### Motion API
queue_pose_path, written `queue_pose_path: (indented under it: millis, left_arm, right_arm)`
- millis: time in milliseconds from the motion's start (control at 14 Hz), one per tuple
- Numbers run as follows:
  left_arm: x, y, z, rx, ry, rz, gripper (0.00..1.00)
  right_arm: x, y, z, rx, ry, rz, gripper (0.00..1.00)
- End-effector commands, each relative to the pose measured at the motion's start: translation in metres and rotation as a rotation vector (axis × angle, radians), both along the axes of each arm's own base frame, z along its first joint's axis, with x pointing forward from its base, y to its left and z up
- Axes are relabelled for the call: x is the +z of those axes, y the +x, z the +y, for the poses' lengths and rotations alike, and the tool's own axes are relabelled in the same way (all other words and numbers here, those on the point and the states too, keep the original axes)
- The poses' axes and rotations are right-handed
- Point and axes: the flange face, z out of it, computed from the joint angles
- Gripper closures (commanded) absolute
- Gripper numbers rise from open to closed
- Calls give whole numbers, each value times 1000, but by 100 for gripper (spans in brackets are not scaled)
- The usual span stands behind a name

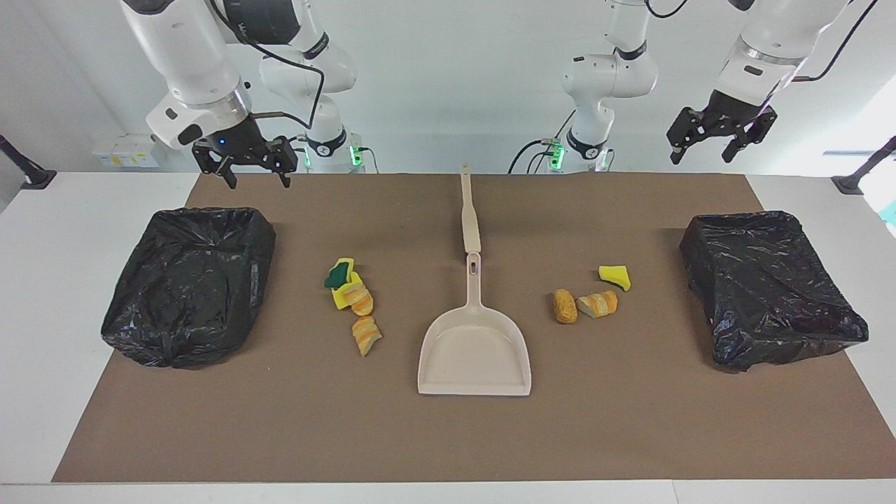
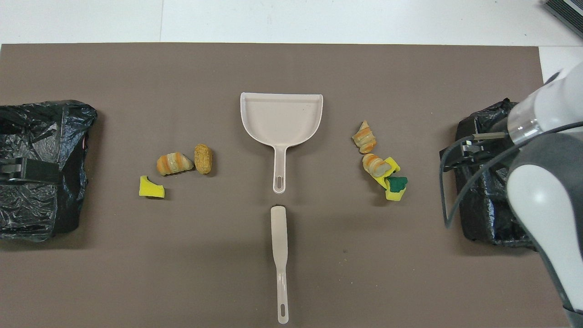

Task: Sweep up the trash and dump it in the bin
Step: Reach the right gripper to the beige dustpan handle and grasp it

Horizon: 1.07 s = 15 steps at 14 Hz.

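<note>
The trash lies on the brown mat in two clusters. Toward the right arm's end are a green-topped yellow sponge wedge and two bread-like chunks. Toward the left arm's end are a yellow wedge and two chunks. A black-lined bin stands at each end. My right gripper hangs open and empty in the air by the rim of its end's bin. My left gripper waits open, high over its end.
A beige dustpan lies mid-table between the clusters, its handle toward the robots. A beige brush handle lies in line with it, nearer the robots. In the overhead view, the right arm covers much of its bin.
</note>
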Motion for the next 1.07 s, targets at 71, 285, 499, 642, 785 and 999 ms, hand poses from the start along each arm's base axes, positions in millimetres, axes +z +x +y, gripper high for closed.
queue_pose_path:
  millis: [71, 285, 499, 642, 785, 999]
  left_arm:
    - [4, -3, 3, -6, 11, -1, 0]
    - [4, -2, 4, -5, 11, -1, 0]
    - [4, -3, 3, -6, 12, -1, 0]
    - [4, -3, 3, -6, 11, -1, 0]
    - [4, -3, 3, -6, 11, -1, 0]
    - [4, -2, 4, -5, 11, -1, 0]
  right_arm:
    - [-35, 22, 64, -51, 10, -9, 0]
    - [-74, 33, 126, -55, 22, -46, 0]
    - [-104, 32, 177, -97, 23, -64, 0]
    - [-122, 29, 209, -130, 27, -74, 0]
    - [-142, 28, 233, -174, 34, -88, 0]
    - [-178, 30, 286, -215, 51, -102, 0]
